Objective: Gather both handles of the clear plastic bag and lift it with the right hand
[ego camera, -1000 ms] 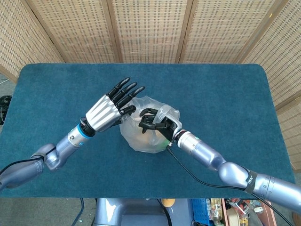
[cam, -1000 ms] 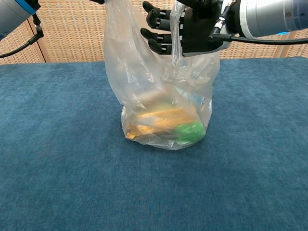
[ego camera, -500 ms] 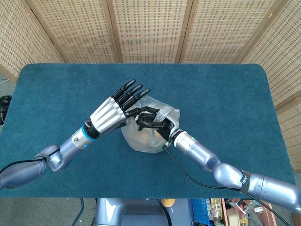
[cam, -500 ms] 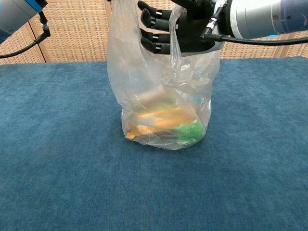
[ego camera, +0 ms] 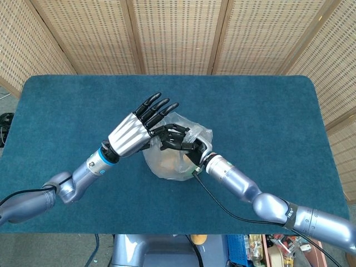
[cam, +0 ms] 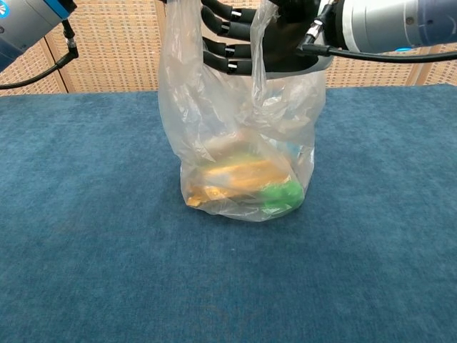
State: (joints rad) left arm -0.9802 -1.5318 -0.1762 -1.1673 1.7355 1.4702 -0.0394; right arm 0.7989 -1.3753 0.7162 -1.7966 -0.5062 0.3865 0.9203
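My right hand (ego camera: 179, 140) hooks one handle of the clear bag (cam: 243, 153); my left hand (ego camera: 136, 127), fingers extended, pinches the other.

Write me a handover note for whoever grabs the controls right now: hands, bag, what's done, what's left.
Right hand: fingers hooked through one handle loop of the clear plastic bag, holding it up.
Left hand: fingers spread, thumb side at the bag's other handle beside the right hand; whether it pinches the film cannot be told.
Bag: upright at the middle of the blue table, bottom resting on the cloth, yellow and green items inside.
Done: one handle on the right hand.
Left: pass the second handle to the right hand, then lift.
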